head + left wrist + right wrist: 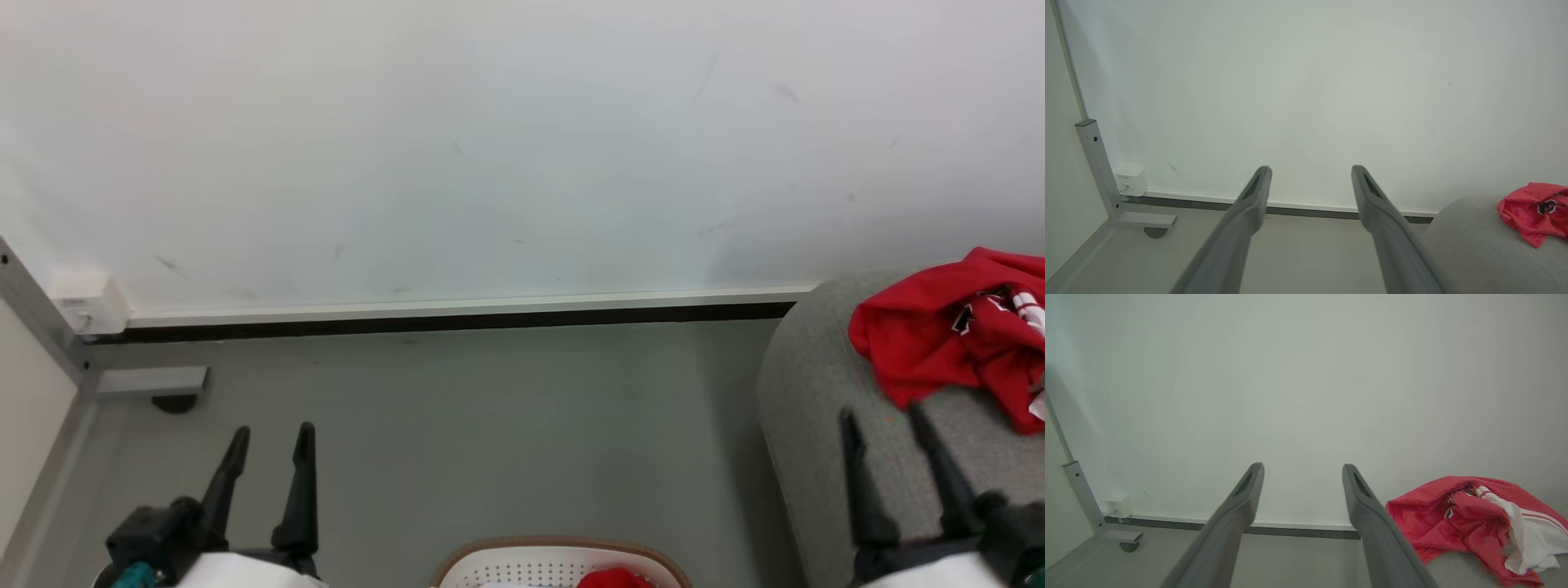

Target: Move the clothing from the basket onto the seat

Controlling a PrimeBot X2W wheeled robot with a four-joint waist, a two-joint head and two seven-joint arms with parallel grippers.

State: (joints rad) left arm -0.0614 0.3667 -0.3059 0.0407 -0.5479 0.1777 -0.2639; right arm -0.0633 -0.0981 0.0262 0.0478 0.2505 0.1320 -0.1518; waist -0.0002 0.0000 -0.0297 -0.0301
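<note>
**One jersey on the seat, more red in the basket**

In the head view the red jersey (939,335) lies crumpled on the grey sofa seat (816,392) at about 3 o'clock. Its white bands and a black-and-white patch are showing. The white laundry basket (563,545) with the brown rim stands on the floor (490,408) at 6 o'clock, cut by the picture edge. A small part of a red garment (614,578) is visible inside it.

The left gripper (274,427) is at 7 o'clock and the right gripper (882,410) at 4 o'clock, near the jersey and apart from it. Each has its two fingers spread wide with nothing between them, and the wrist views show the same.

I judge that the robot is between two transfers, with one piece delivered and the next pick not yet begun. The next move calls for bending toward 6 o'clock, lowering one gripper into the basket and pinching a fold of the red garment. Then it must be lifted clear of the rim and carried to 3 o'clock. How much remains in the basket, I cannot tell.
</note>
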